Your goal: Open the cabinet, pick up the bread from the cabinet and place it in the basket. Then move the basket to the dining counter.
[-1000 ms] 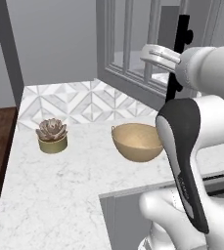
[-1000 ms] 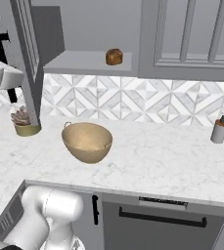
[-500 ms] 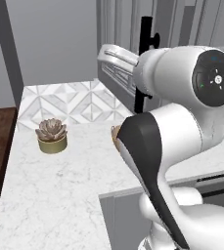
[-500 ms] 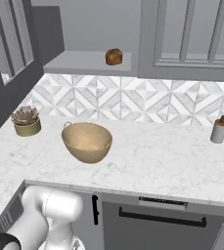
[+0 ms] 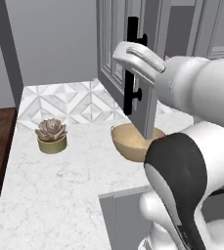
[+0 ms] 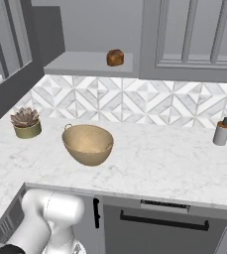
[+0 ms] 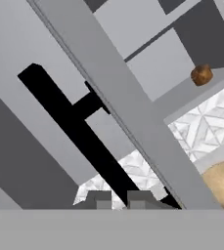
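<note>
One door: the cabinet door (image 5: 121,53) stands swung wide open, its black bar handle (image 5: 131,66) facing out
Gripper (image 7: 118,199): low in the hand view just beside the handle, tips close together; whether the jaws pinch the bar I cannot tell
Bread (image 6: 115,57): on the cabinet shelf (image 6: 80,63), well above the worktop (image 6: 159,163)
Basket (image 6: 87,144): on the worktop below the shelf, partly behind the door edge in the left base view
Potted succulent (image 6: 26,122): left of the basket, apart from it
Soap bottle (image 6: 222,131): far right, by the tile backsplash

Swung-open cabinet door (image 5: 118,58) across the way to bread (image 6: 115,57)
</note>
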